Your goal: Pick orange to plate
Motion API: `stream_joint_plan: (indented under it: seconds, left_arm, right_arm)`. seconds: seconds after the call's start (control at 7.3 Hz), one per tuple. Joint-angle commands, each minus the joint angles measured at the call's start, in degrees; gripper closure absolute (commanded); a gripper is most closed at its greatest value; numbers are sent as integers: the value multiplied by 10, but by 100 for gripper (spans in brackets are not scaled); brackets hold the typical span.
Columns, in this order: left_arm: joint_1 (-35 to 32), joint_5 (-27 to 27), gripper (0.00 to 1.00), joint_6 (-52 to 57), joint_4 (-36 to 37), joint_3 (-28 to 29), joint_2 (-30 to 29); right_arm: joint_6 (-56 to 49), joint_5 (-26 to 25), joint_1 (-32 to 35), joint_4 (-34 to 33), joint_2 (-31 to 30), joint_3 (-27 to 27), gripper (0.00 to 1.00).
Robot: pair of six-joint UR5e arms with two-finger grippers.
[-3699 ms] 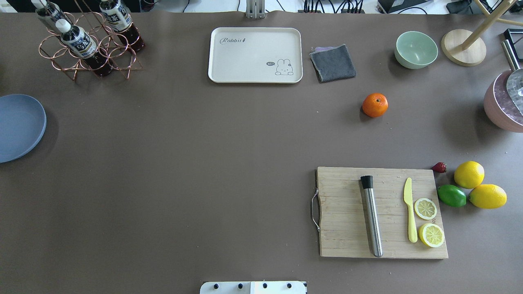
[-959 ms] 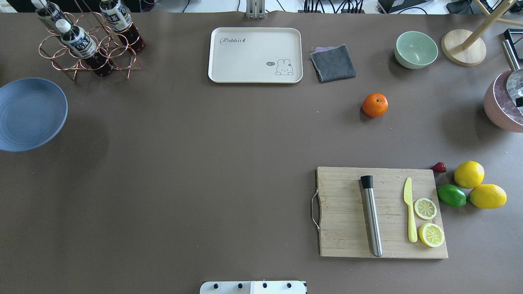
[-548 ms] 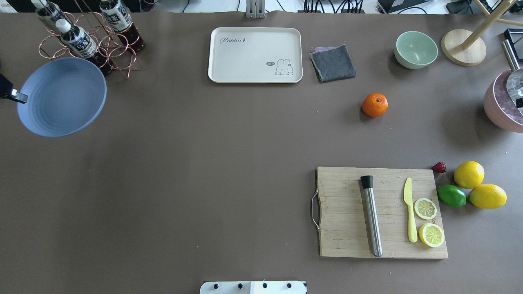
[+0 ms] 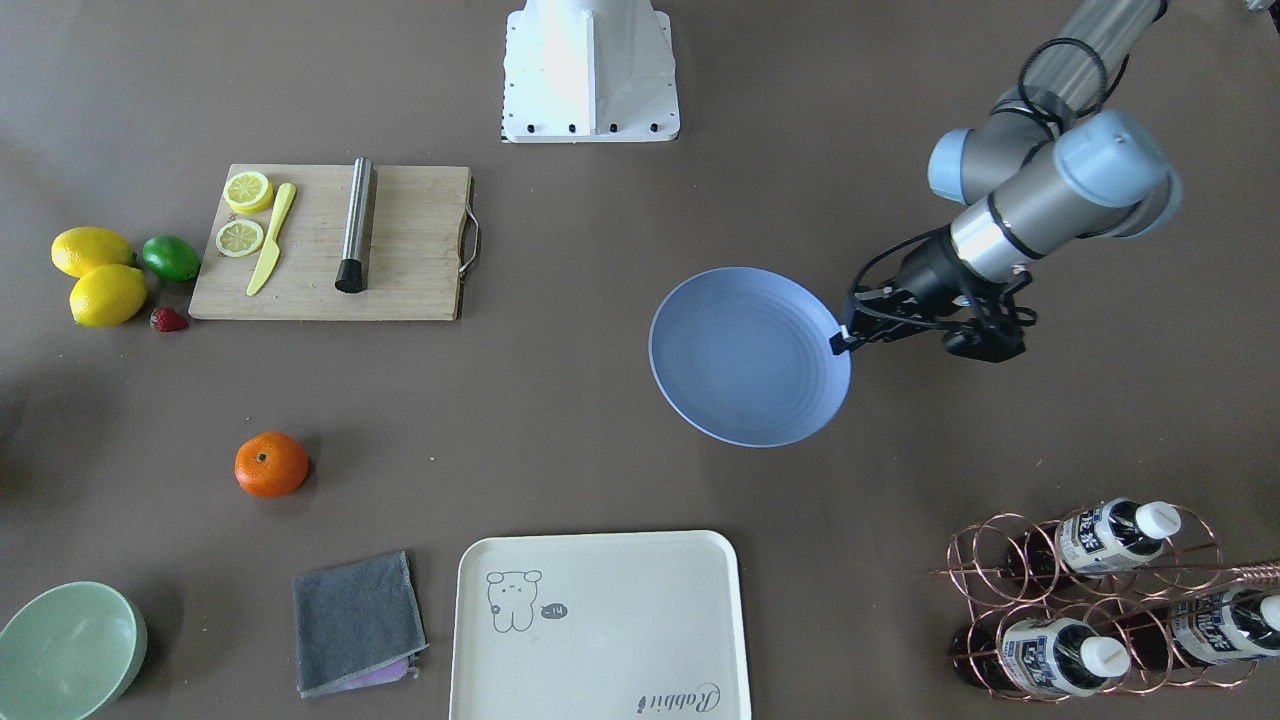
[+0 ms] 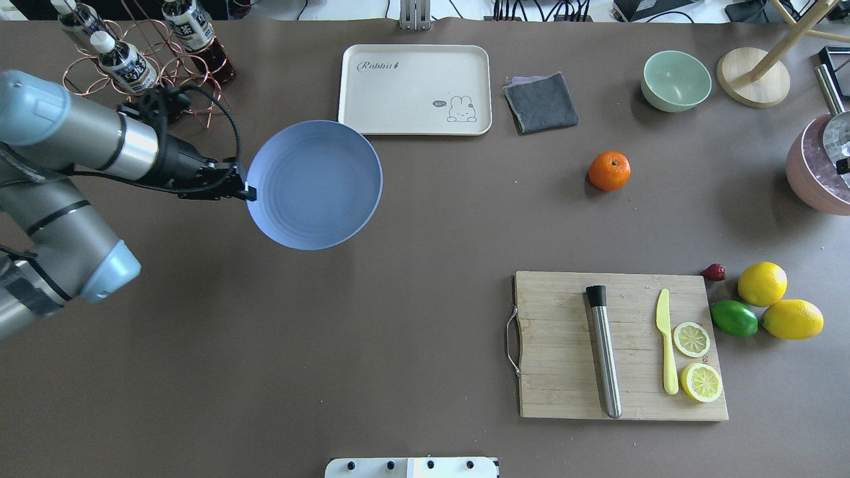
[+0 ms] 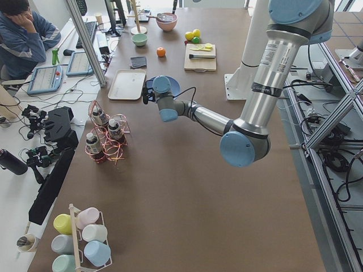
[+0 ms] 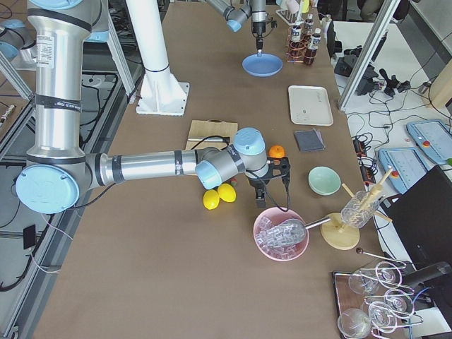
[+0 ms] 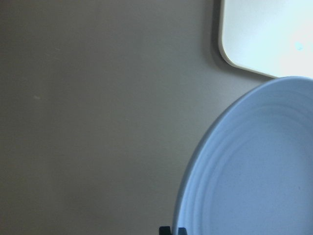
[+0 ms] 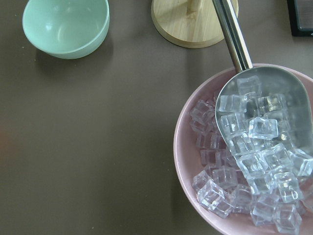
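Clock: overhead view, robot at 6 o'clock.
Plate [image 5: 314, 184]: its 9 o'clock rim is pinched in the left gripper [image 5: 249, 193]; it sits at 7 o'clock of the tray [image 5: 415, 89].
Bottle rack [image 5: 146, 73]: 10 o'clock of the plate.
Cloth [image 5: 541, 101]: just beside the tray, at 3 o'clock.
Orange [image 5: 609, 170]: on the table [image 5: 332, 345], 3 o'clock of the plate, well apart.
Bowl [image 5: 676, 80]: 1 o'clock of the orange.
Cutting board [image 5: 554, 345]: 6 o'clock of the orange — carries rod [image 5: 603, 352], knife [image 5: 664, 318] and lemon slices [image 5: 691, 339], running toward 3 o'clock.
Lemons [image 5: 762, 283], lime [image 5: 734, 318]: touching — just beside the board's 3 o'clock edge.
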Motion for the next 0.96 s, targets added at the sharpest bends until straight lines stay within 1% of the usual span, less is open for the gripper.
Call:
stream_joint_plan:
  seconds: [0.0, 0.14, 0.27, 0.41, 0.55, 0.68, 0.82]
  left_arm:
    - [71, 79, 100, -14, 2, 73, -91]
    - [86, 99, 100, -14, 3, 76, -97]
    - [90, 103, 100, -14, 2, 76, -98]
    - [90, 104, 15, -6, 1, 78, -97]
    - [90, 104, 2, -3, 0, 73, -93]
    - [81, 99, 2, -2, 1, 63, -92]
    - [51, 77, 2, 0, 1, 47, -76]
  right_arm:
    - [2, 2, -2, -1, 0, -1, 0]
    - [2, 2, -3, -2, 0, -1, 0]
    - [2, 1, -5, -2, 1, -1, 0]
    - [6, 1, -9, -3, 1, -1, 0]
    - [36, 2, -18, -1, 6, 0, 0]
    - [61, 2, -30, -2, 15, 3, 0]
    - [72, 0, -45, -7, 31, 1, 0]
